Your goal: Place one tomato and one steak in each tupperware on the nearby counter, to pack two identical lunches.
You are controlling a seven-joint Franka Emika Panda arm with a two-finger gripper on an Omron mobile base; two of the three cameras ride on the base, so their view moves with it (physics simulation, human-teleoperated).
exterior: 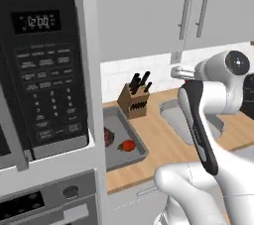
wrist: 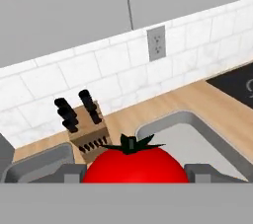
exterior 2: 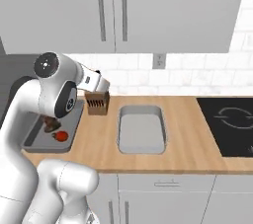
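Observation:
My gripper is shut on a red tomato with a green stem, held in the air above the counter. The hand hovers near the knife block, between the two tupperware. The left tupperware holds a second tomato and a dark steak. From the left base camera that tray shows the same tomato and steak. The right tupperware lies empty, its rim just beyond the held tomato.
A wooden knife block stands at the back between the trays. A black stovetop sits at the counter's right end. A microwave fills the left side, and wall cabinets hang overhead. A wall outlet is in the tiles.

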